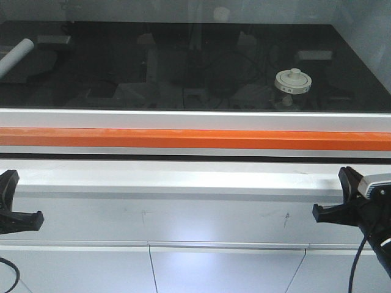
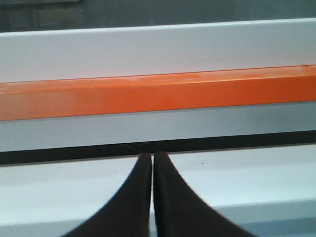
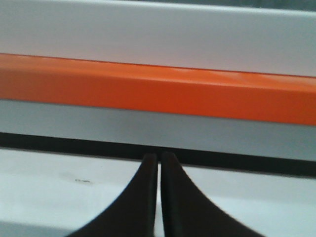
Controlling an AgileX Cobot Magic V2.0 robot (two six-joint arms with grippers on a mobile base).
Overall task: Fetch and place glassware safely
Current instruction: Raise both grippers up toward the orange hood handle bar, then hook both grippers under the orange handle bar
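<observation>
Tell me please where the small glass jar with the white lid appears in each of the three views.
Front-facing view: the jar stands on the dark surface, right of centre, beyond the orange strip.
Left wrist view: not in it.
Right wrist view: not in it.
Shared landmark: the orange strip, which crosses all three pictures.

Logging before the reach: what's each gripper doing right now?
Left gripper: jaws closed, holding nothing.
Right gripper: jaws closed, holding nothing.

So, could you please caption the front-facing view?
Glass jar on the dark worktop beyond an orange rail; left gripper, right gripper shut below.
</observation>
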